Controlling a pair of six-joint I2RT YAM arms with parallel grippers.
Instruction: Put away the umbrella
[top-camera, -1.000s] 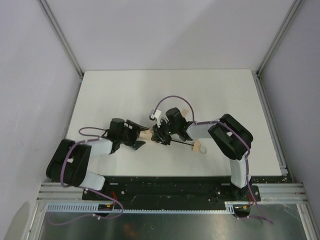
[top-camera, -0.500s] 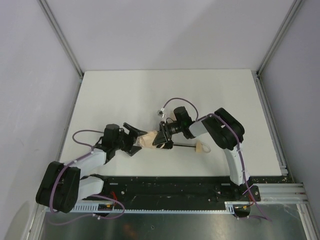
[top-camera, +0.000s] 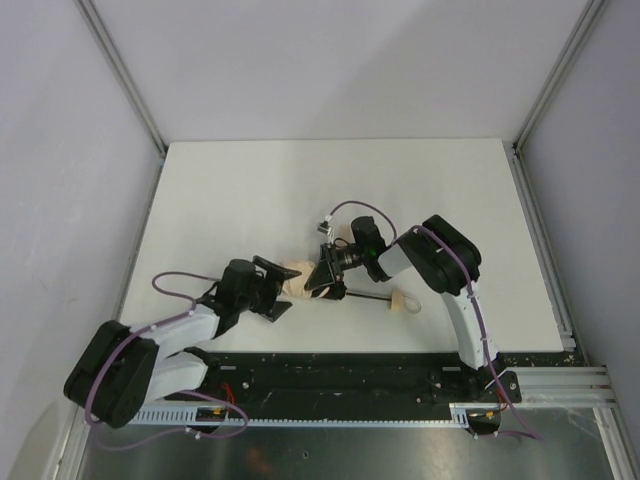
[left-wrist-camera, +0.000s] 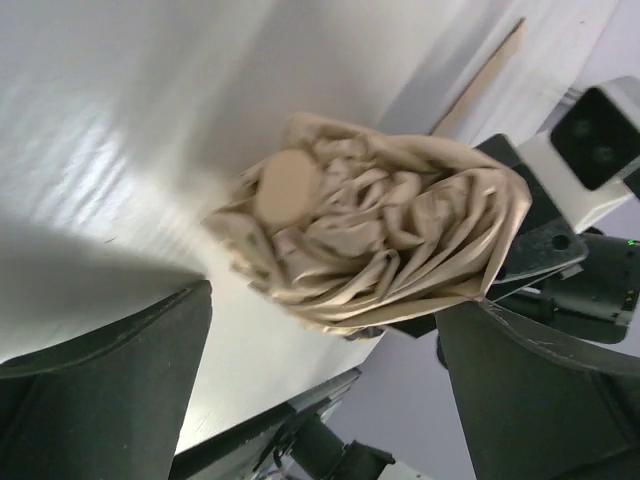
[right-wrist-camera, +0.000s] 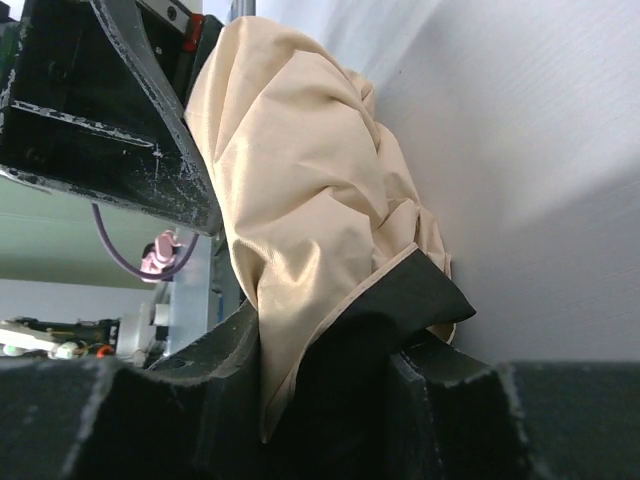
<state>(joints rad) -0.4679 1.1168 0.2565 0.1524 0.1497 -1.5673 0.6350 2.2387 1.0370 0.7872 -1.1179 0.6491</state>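
The umbrella lies on the white table with its beige canopy (top-camera: 294, 273) bunched up, its thin black shaft (top-camera: 365, 296) running right to the pale wooden handle (top-camera: 405, 302). My right gripper (top-camera: 323, 279) is shut on the canopy's shaft end; in the right wrist view beige fabric (right-wrist-camera: 300, 170) and its black lining are pinched in the gripper (right-wrist-camera: 330, 335). My left gripper (top-camera: 277, 288) is open just left of the canopy tip. In the left wrist view the crumpled canopy (left-wrist-camera: 380, 240) sits ahead of the open gripper (left-wrist-camera: 330, 400), not touching either finger.
The white table (top-camera: 250, 190) is bounded by grey walls with metal rails at left, right and back. A purple cable (top-camera: 345, 208) loops over the right wrist. The black base rail (top-camera: 330, 365) runs along the near edge.
My left gripper has shifted slightly nearer, staying open at the canopy tip while its arm swung. My right gripper twisted on the canopy and the handle slid slightly toward the near edge.
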